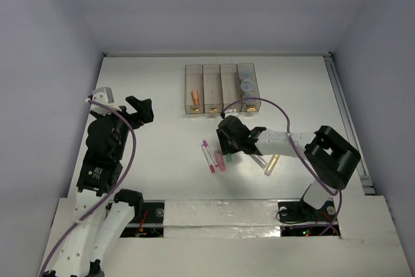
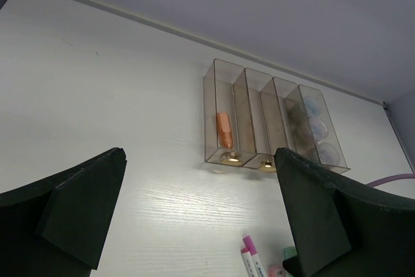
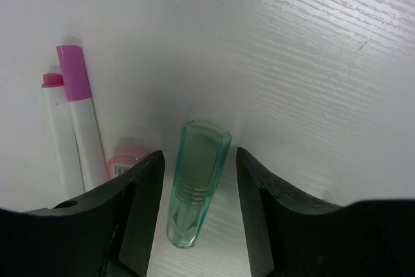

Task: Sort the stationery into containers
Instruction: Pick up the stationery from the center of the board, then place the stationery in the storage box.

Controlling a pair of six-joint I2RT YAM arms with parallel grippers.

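Right gripper (image 3: 199, 160) stands with jaws apart astride the green stick (image 3: 194, 186), so it should close squarely mid-body, clear of the pink stick (image 3: 126, 157).

Stick (image 3: 193, 183) between right fingers (image 3: 272, 218), markers (image 3: 81, 121) to left; bins (image 1: 220, 89) behind.

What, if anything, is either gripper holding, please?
Nothing is held: the right gripper straddles the green stick without clamping it; the left gripper is open and empty.
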